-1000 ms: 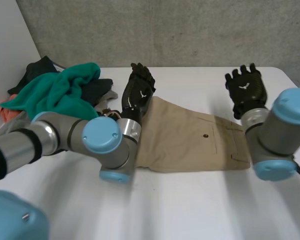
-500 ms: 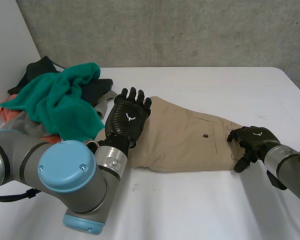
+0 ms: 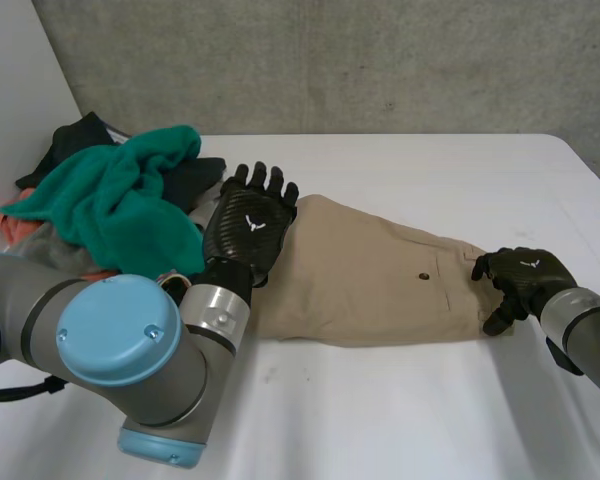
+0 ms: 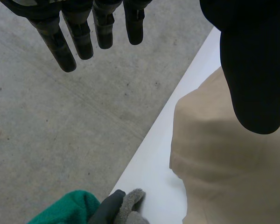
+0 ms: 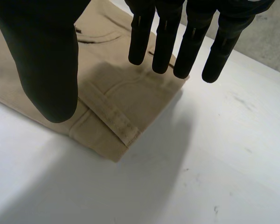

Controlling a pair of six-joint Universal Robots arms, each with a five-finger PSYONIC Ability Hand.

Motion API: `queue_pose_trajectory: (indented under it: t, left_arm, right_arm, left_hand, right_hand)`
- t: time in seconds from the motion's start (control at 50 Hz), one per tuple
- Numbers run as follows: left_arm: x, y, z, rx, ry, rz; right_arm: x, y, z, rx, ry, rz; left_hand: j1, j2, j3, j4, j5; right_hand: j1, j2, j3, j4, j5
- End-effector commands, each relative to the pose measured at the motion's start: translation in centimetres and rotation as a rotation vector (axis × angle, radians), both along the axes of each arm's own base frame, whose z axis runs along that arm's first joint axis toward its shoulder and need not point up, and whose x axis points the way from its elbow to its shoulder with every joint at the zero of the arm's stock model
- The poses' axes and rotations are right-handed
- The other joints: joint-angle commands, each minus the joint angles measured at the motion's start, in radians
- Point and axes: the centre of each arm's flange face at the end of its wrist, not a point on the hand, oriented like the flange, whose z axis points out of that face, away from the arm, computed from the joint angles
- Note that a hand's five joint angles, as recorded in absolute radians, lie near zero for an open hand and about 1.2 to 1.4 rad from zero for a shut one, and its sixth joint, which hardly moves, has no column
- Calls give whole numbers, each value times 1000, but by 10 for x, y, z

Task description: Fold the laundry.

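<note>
Folded tan trousers [image 3: 370,280] lie flat across the middle of the white table [image 3: 400,420], their waistband end to the right. My left hand [image 3: 248,228] hovers over their left end, open with its fingers straight; the left wrist view has the tan cloth [image 4: 224,177] under its thumb [image 4: 254,70]. My right hand [image 3: 520,275] is at the waistband end. In the right wrist view its fingers [image 5: 165,37] hang just above the waistband corner [image 5: 116,135], thumb held apart, with nothing pinched.
A heap of laundry [image 3: 110,195] sits at the table's far left: a green fleece on top, with dark, grey and coral pieces beneath. Its green and grey edge [image 4: 107,210] lies beside the trousers. A concrete wall [image 3: 330,60] rises behind the table.
My right hand has come down from the far side of the table to the waistband end and bent its fingers a little. The left hand has drawn back slightly over the trousers' left end.
</note>
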Motion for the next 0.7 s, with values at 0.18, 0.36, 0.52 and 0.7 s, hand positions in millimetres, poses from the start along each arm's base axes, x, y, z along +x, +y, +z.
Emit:
queue_pose_trajectory:
  t: [0.18, 0.36, 0.52, 0.7]
  left_arm:
    - [3, 3, -2, 44, 16, 4]
    - [4, 4, 5, 33, 27, 3]
    - [7, 8, 15, 22, 41, 3]
    - [12, 8, 21, 26, 41, 12]
  right_arm:
    - [0, -8, -21, 7, 86, 29]
    - [-35, -24, 16, -183, 256, -137]
    - [-31, -29, 41, -358, 486, -49]
    - [118, 51, 61, -776, 444, 528]
  left_hand:
    - [-13, -21, -26, -18, -43]
    - [-13, -21, -26, -18, -43]
    - [-13, -21, -26, -18, -43]
    - [-13, -21, -26, -18, -43]
  right_hand:
    - [867, 876, 876, 882, 902]
    - [868, 877, 876, 882, 902]
    - [868, 877, 876, 882, 902]
    - [868, 877, 876, 882, 902]
